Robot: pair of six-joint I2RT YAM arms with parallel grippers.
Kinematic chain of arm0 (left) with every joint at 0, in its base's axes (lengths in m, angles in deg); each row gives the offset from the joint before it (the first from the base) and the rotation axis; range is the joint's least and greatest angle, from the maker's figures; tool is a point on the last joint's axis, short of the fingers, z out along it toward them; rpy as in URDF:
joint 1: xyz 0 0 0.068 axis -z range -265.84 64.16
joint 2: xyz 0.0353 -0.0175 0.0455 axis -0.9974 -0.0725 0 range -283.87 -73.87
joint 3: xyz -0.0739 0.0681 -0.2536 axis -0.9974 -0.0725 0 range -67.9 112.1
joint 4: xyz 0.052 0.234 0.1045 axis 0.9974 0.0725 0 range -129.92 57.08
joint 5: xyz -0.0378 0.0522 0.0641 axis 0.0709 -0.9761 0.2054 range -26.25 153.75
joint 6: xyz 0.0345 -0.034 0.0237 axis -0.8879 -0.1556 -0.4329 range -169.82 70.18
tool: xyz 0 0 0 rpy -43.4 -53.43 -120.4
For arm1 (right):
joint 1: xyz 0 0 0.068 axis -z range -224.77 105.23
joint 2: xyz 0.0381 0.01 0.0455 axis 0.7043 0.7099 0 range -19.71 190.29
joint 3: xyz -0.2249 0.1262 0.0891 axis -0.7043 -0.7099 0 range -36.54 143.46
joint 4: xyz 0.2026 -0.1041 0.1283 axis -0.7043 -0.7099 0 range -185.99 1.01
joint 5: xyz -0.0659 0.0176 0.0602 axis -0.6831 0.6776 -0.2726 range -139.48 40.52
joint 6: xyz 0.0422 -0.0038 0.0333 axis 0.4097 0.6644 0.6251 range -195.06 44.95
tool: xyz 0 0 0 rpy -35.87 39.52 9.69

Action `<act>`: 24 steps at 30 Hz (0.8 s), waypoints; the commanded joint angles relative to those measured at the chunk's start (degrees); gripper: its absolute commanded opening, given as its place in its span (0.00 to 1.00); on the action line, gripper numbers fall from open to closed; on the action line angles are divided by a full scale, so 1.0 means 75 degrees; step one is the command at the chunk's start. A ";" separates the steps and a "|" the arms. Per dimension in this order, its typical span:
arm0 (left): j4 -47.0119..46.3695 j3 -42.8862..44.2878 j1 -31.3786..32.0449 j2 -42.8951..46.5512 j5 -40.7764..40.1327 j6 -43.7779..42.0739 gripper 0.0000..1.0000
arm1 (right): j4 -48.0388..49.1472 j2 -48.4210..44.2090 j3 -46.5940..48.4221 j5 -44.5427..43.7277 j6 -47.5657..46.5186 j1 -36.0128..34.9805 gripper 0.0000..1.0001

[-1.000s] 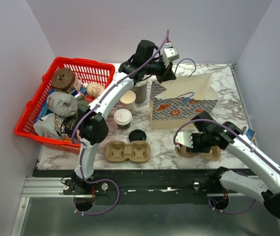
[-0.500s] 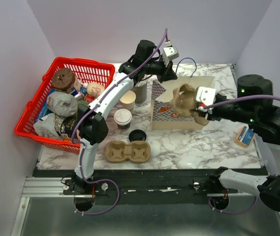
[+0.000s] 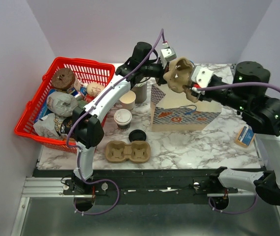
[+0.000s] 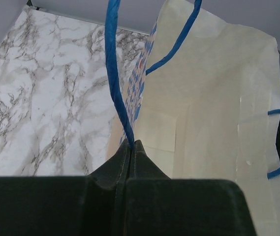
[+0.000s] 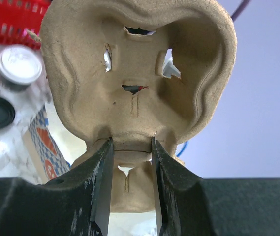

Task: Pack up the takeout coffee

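Observation:
The takeout coffee (image 3: 122, 118), dark body and white lid, stands upright on the marble table left of the paper bag (image 3: 184, 110); it also shows in the right wrist view (image 5: 20, 66). My left gripper (image 3: 162, 74) is shut on the bag's blue handle (image 4: 122, 108) at the bag's back left and holds the bag mouth (image 4: 203, 123) open. My right gripper (image 3: 193, 87) is shut on a brown pulp cup carrier (image 3: 179, 73) and holds it tilted in the air above the bag's open top. In the right wrist view the fingers (image 5: 103, 167) pinch the carrier's (image 5: 135, 73) middle rib.
A cream cup (image 3: 127, 100) and a grey cup (image 3: 140, 92) stand behind the coffee. A black lid (image 3: 137, 135) and a second carrier (image 3: 128, 151) lie near the front edge. A full red basket (image 3: 31, 105) sits at left, a small box (image 3: 243, 136) at right.
My right gripper has lifted the carrier off the table at front right and carried it up and back to above the bag. The left gripper has kept hold of the handle.

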 commanded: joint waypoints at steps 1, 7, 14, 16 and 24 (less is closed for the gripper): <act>-0.0604 -0.0481 0.0087 0.0639 0.0357 0.0414 0.00 | 0.0606 -0.0147 -0.1069 -0.0191 -0.0332 0.0499 0.00; -0.0885 -0.0681 0.0087 0.0768 0.0415 0.0999 0.00 | 0.0551 -0.0405 -0.1927 0.0735 -0.1069 0.1298 0.00; -0.1132 -0.0705 0.0192 0.0897 0.0312 0.2053 0.00 | -0.0936 -0.0149 -0.1776 0.1286 -0.1797 0.1309 0.00; -0.1120 -0.0798 0.0216 0.1014 0.0217 0.2544 0.00 | -0.1555 0.0004 -0.1461 0.1450 -0.1785 0.1309 0.01; -0.0488 -0.0975 0.0228 0.1249 0.0790 0.2829 0.00 | -0.2987 0.0356 -0.0803 0.1603 -0.2136 0.1309 0.01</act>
